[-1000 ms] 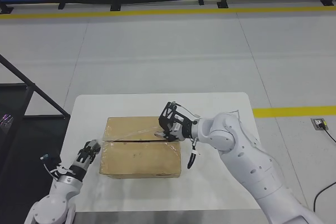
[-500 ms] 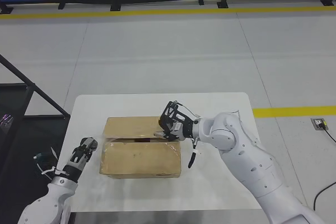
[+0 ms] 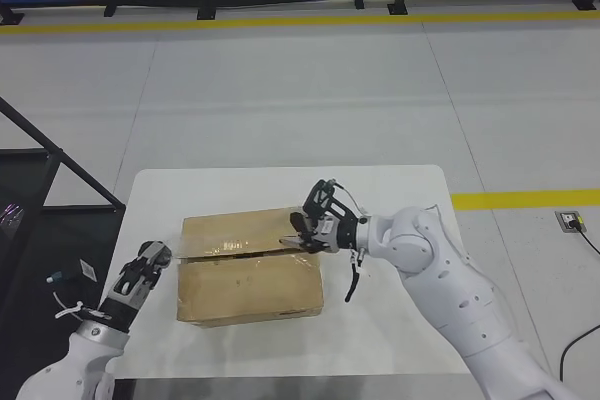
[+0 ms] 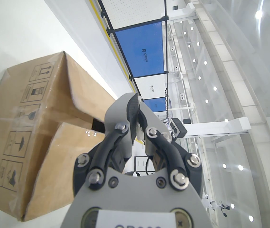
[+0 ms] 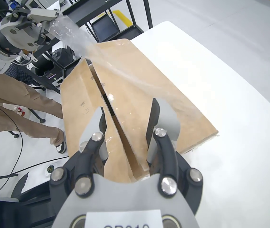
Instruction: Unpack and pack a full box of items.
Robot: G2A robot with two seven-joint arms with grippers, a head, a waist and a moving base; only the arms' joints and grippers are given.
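Near the table's (image 3: 400, 190) 9 o'clock edge, the left gripper (image 3: 146, 262) has its fingers pressed together on a strip of clear tape (image 5: 94, 48). From there the tape runs toward 3 o'clock onto the cardboard box (image 3: 250, 290), which sits mid-table with its seam (image 5: 106, 99) lying 9-to-3. At the 3 o'clock end is the right gripper (image 3: 314, 226), fingers spread astride the seam. I'd say any further peeling means pulling toward 9 o'clock. The right wrist view shows the stretched tape plainly; from above it barely reads.

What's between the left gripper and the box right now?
A strip of clear tape, stretched from the shut left gripper down to the top of the box; the right wrist view shows it.
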